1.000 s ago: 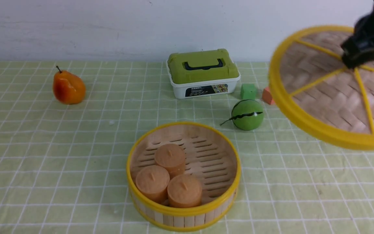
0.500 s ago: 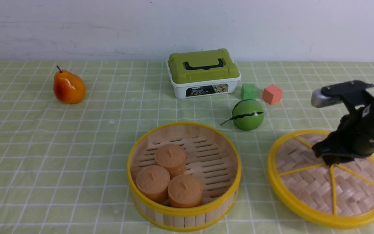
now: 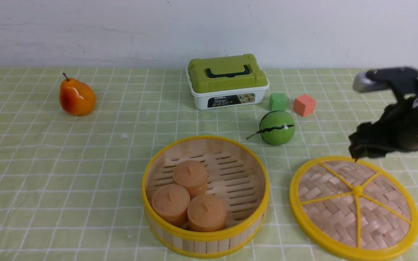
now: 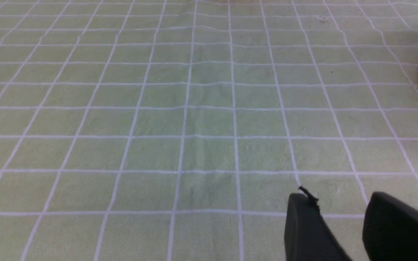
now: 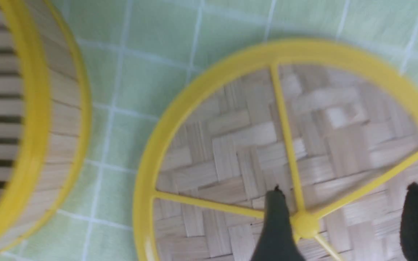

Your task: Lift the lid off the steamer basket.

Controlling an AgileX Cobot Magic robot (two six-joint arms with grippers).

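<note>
Flat round lid (image 3: 339, 214) of woven pale bamboo, yellow rim and five yellow spokes. It lies flat on the tabletop (image 3: 49, 181), which has a pale green checked cloth, at the near right corner. It is off the basket, just beside it, with a strip of cloth between them.

Round steamer basket (image 3: 201, 246) of pale wood slats with yellow rims, by the near edge, about midway along. Top uncovered. Three orange-brown cylindrical cakes (image 3: 191, 195) touch one another on the slotted floor.

Right claw (image 3: 356, 154): black, hangs above the lid, clear of it. In the wrist view its fingers stand wide apart either side of the yellow centre knob (image 5: 305, 224), gripping nothing.

Left claw (image 4: 337, 197): low over bare cloth, fingers a little apart with cloth showing between, nothing held.

Toward the far edge: white box with olive-green top (image 3: 227, 81) midway along. Small green cube (image 3: 278, 102) and coral cube (image 3: 304, 105) sit near it on the right. Green ball (image 3: 277, 127) just nearer than the cubes. Orange pear (image 3: 76, 98) toward the far left corner.
</note>
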